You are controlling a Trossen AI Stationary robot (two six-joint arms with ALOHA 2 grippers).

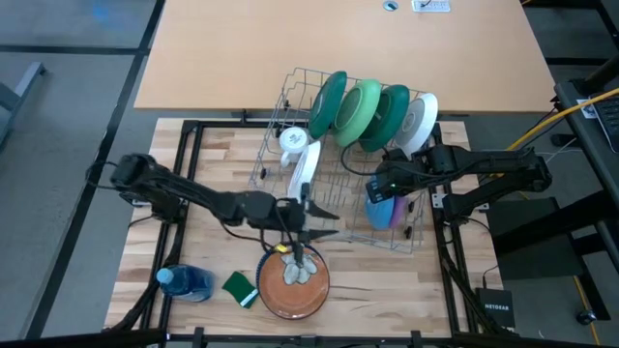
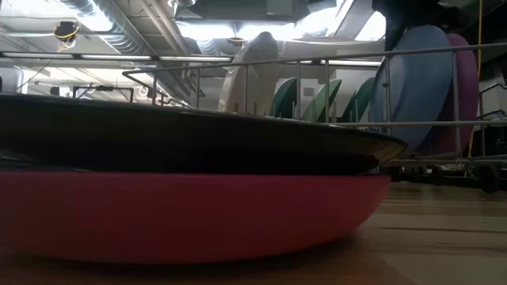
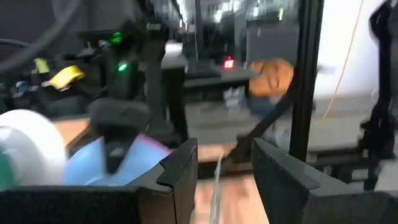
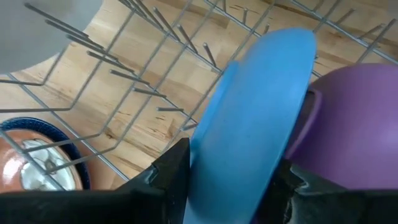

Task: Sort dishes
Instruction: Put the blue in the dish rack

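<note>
The left pincer (image 1: 308, 217), its fingers apart and holding nothing, hovers beside the rack (image 1: 290, 97) above the brown plate (image 1: 292, 290). The right pincer (image 4: 230, 180) grips the blue plate (image 4: 249, 124) inside the rack; it could knock the purple plate (image 4: 354, 124) touching it.

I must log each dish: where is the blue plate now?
In the high view the blue plate stands on edge in the wire rack's right end, beside a purple plate, with the right gripper closed on its rim.
</note>
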